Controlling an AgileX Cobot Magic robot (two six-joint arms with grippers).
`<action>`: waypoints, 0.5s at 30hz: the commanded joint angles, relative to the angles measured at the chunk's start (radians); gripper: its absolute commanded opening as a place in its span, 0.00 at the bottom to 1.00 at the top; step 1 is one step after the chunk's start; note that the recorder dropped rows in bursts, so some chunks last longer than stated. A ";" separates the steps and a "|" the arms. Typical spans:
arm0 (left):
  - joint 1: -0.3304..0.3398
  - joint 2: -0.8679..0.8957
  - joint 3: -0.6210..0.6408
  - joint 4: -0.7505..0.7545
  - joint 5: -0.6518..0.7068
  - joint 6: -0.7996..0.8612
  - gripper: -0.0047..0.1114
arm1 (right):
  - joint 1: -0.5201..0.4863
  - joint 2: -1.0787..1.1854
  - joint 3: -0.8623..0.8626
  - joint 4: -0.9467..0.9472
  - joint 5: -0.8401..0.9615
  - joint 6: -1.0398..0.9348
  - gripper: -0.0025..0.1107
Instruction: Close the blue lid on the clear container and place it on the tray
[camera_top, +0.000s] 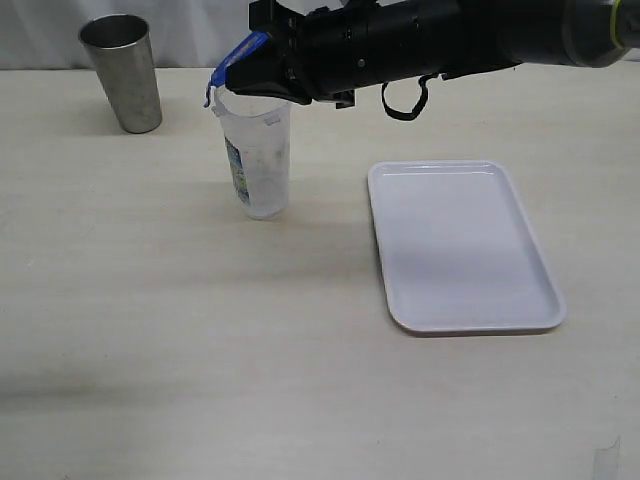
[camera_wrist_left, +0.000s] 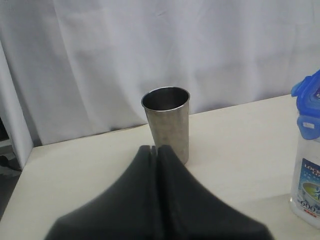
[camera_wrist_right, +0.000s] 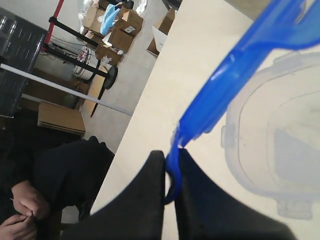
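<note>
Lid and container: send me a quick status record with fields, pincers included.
tray: white, flat on the table, nothing on it
container: upright on the table, left of the tray, apart from it
lid: blue, tilted over the container's mouth, not snapped shut
right pincer: shut on one flap of the lid
left pincer: shut, empty, facing the cup
cup: steel, upright, far left, not touched
steps left: seat the lid, then move the container to the tray
</note>
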 joint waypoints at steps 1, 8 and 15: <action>0.003 -0.005 0.005 -0.010 0.001 -0.005 0.04 | 0.002 0.006 -0.004 0.016 0.002 -0.011 0.06; 0.003 -0.005 0.005 -0.006 0.008 -0.005 0.04 | 0.002 0.009 -0.004 0.015 0.065 0.003 0.06; 0.003 -0.005 0.005 -0.002 0.008 -0.005 0.04 | 0.002 -0.004 -0.004 -0.037 0.083 0.001 0.06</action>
